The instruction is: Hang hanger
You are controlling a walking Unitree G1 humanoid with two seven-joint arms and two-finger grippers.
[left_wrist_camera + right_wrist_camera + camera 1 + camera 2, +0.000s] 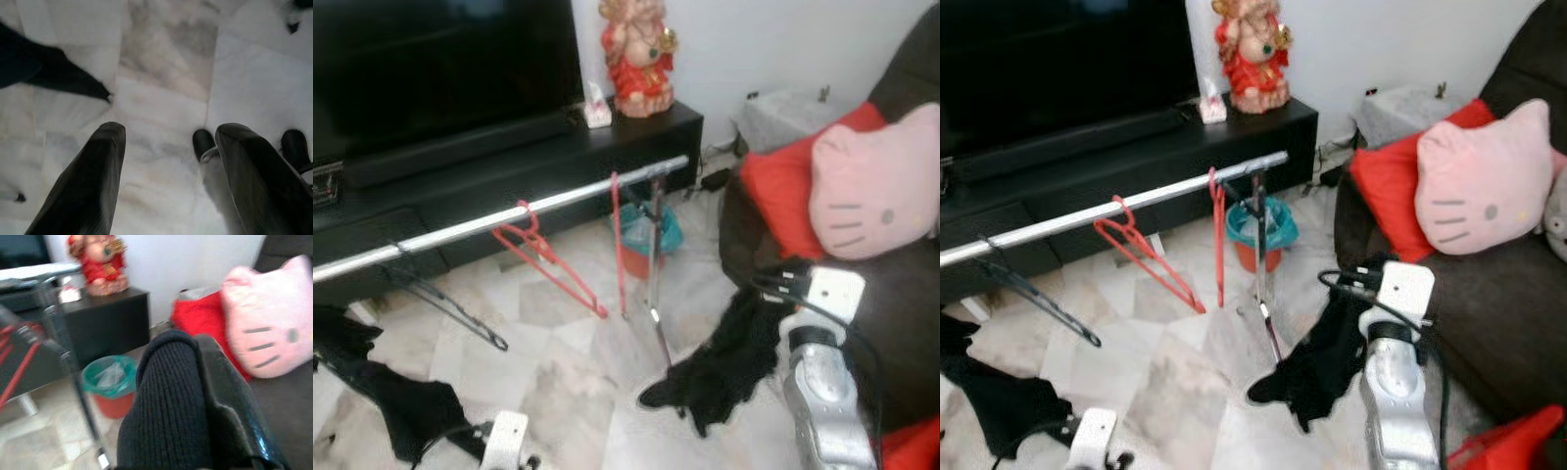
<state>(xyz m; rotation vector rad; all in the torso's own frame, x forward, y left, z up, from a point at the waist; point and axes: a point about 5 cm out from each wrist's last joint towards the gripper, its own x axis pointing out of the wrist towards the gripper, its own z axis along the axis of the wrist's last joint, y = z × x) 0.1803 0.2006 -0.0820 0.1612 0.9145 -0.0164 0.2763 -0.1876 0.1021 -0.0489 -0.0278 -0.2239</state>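
Right wrist view has your right gripper (195, 396) fingers clamped on a black garment (1317, 362), near the rail (509, 220). Left gripper (166, 161) fingers are apart over the floor (166, 63). Red hangers (548, 257) already hang there, so you'd probably lift toward it next.

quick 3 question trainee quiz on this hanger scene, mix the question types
1. True or false: two red hangers hang on the silver rail.
2. The right pincer is shut on: A) a red cushion B) a black garment C) a bin
3. What stands on the black cabinet beside the TV?

Key: 1 true; 2 B; 3 a red figurine.
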